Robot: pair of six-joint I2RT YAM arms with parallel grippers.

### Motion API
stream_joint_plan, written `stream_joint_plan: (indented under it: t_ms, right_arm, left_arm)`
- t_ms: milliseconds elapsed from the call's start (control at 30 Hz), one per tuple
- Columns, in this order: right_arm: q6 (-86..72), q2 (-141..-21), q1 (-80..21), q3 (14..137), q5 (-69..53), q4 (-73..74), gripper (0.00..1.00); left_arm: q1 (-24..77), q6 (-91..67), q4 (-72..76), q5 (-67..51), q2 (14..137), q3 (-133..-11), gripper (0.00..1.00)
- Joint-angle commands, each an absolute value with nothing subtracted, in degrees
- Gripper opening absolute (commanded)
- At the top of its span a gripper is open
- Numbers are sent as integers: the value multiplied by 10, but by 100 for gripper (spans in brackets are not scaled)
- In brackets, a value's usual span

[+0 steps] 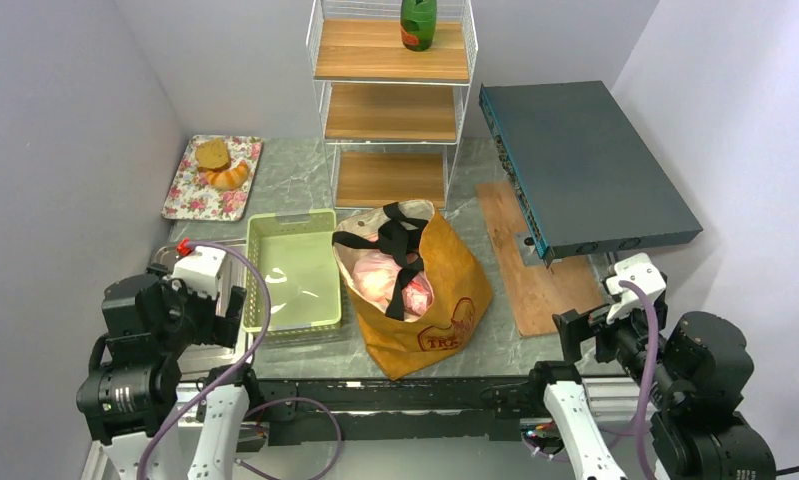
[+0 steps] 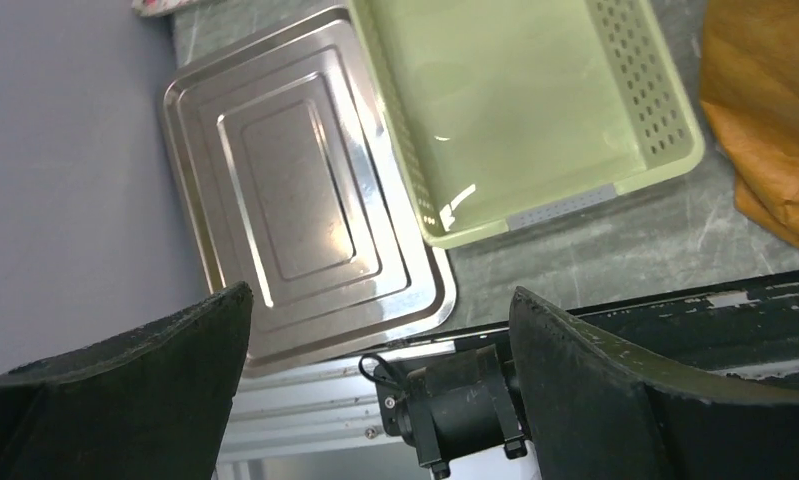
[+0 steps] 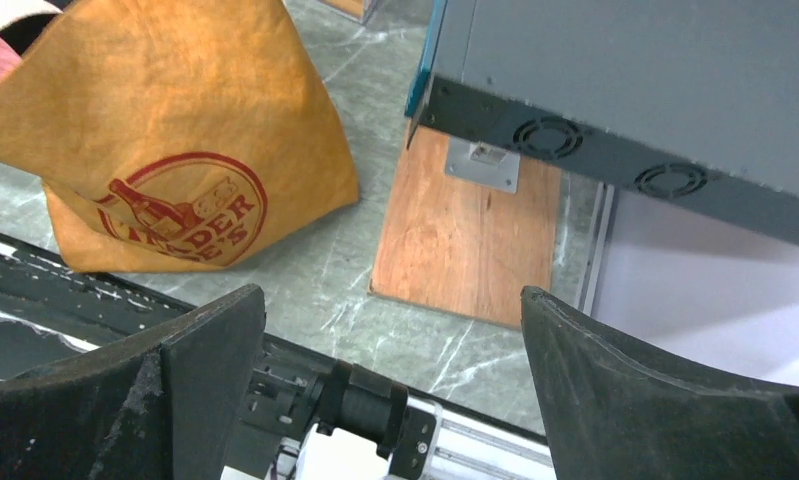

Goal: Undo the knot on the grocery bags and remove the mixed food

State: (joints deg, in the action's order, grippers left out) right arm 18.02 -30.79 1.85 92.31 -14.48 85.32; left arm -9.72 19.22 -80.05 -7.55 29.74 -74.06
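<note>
The mustard-brown tote [image 1: 430,300] stands mid-table with its mouth open and its black straps [image 1: 403,245] knotted across it. The pink plastic bag [image 1: 390,275] sits bunched inside it. The mixed food is hidden inside the bags. My left gripper [image 1: 237,308] hangs open and empty near the table's front left, over the edge by the steel tray [image 2: 295,200]; the tote's corner [image 2: 765,120] shows far to its right. My right gripper [image 3: 393,330] is open and empty at the front right. From there the tote's red logo side [image 3: 175,100] lies ahead on the left.
A pale green basket [image 1: 293,270] sits left of the tote, beside the steel tray. A floral tray with bread [image 1: 212,177] is at back left. A wire shelf [image 1: 391,100] holds a green bottle [image 1: 418,22]. A dark box [image 1: 585,165] overhangs a wooden board [image 1: 535,265].
</note>
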Motion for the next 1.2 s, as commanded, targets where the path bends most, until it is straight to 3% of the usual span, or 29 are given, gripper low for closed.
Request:
stream_joint_plan:
  t_ms: [0, 133, 433, 700, 900, 1167]
  right_arm:
    - [191, -359, 20, 998, -181, 861, 100]
    - [207, -418, 21, 1052, -219, 861, 100]
    - [190, -592, 23, 1181, -329, 840, 100]
    - [201, -750, -4, 1322, -413, 832, 100]
    - [186, -742, -201, 1230, -241, 768, 100]
    - [204, -740, -218, 1201, -241, 767, 100]
  left_arm:
    - [-100, 264, -783, -189, 340, -779, 99]
    - [-100, 348, -839, -342, 422, -852, 99]
    - [-82, 315, -741, -443, 527, -900, 99]
    - [99, 358, -629, -464, 593, -884, 96]
    - [293, 464, -526, -410, 639, -853, 89]
    - [432, 585, -486, -363, 758, -907, 80]
